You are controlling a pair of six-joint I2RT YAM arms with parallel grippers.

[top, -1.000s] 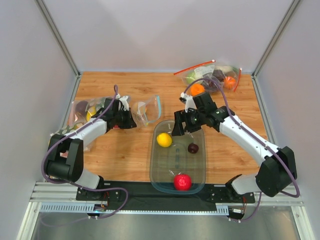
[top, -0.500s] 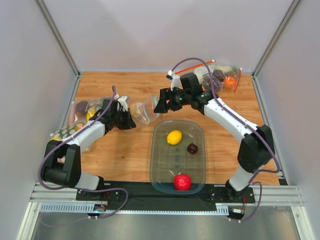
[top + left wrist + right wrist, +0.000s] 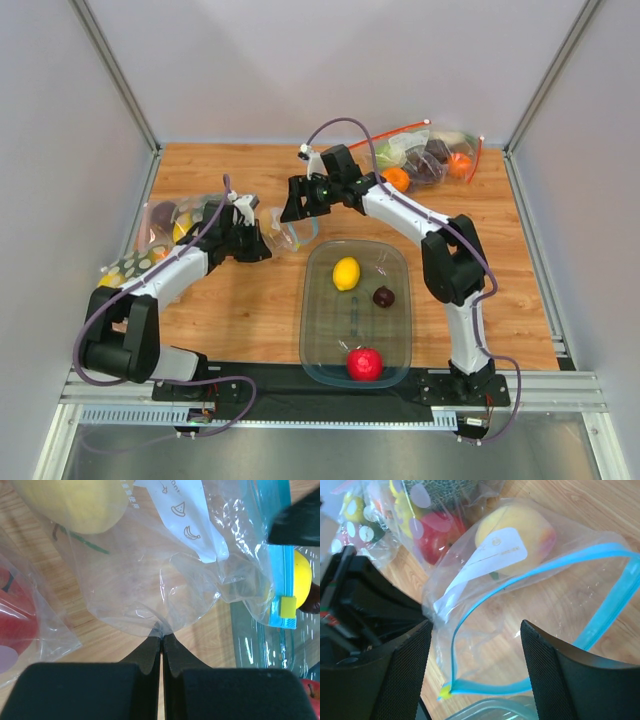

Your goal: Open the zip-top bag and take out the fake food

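Wooden table (image 3: 240, 300): your left gripper (image 3: 162, 637) is clenched on the left edge of the zip-top bag (image 3: 290, 228), which lies just far-left of the tray (image 3: 315, 340). Your right gripper (image 3: 475, 630) hovers spread over its mouth. The peach (image 3: 515, 532) sits inside. The lemon (image 3: 346, 273), plum (image 3: 384, 296) and apple (image 3: 365, 363) lie in the tray.

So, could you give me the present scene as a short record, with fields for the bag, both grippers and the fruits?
zip-top bag: mouth open, lying beside the tray
left gripper: shut on the bag's closed end
right gripper: open, at the bag's mouth
inside bag: peach
in tray: lemon, plum, apple
remaining: the peach
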